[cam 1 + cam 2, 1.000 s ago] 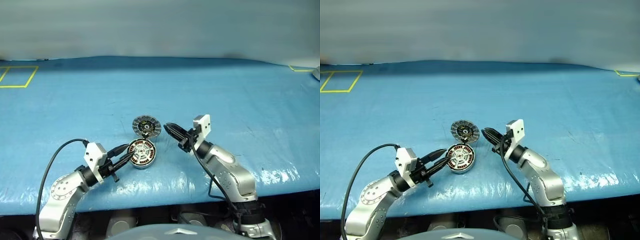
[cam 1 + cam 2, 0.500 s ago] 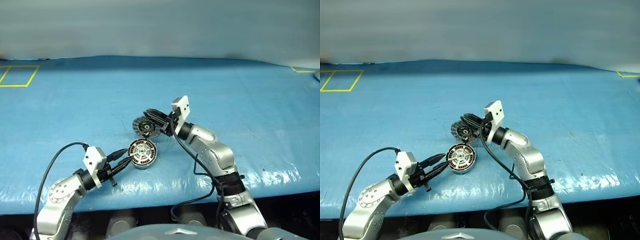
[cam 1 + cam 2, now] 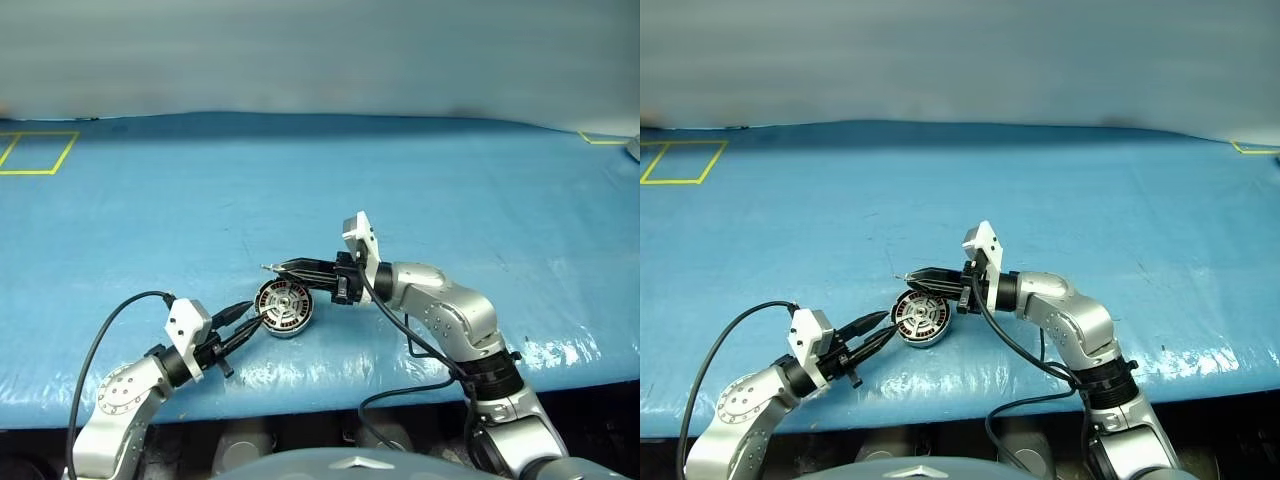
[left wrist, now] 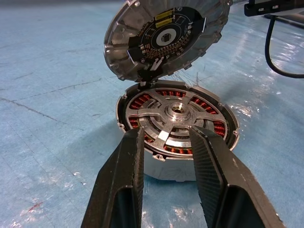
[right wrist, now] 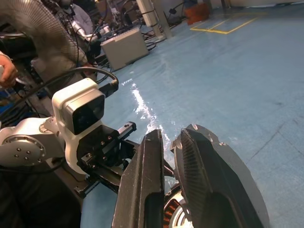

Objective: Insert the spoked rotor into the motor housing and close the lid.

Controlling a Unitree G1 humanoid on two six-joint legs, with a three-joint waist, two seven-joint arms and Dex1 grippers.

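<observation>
The round grey-ribbed lid (image 4: 164, 40) has been lifted over the copper-wound housing (image 4: 176, 126) by the right gripper (image 3: 290, 268), pushing it from behind; the left gripper (image 4: 164, 156) is braced, fingers apart.

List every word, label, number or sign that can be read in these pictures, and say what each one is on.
No text can be read.
The lid: its dark circuit board bears yellow patches and fine pale marks, too small to read.
The motor housing and the spoked rotor in it: no marking visible.
The blue table cover: yellow tape outlines, no lettering.
The white camera block on the left arm: no label visible.
</observation>
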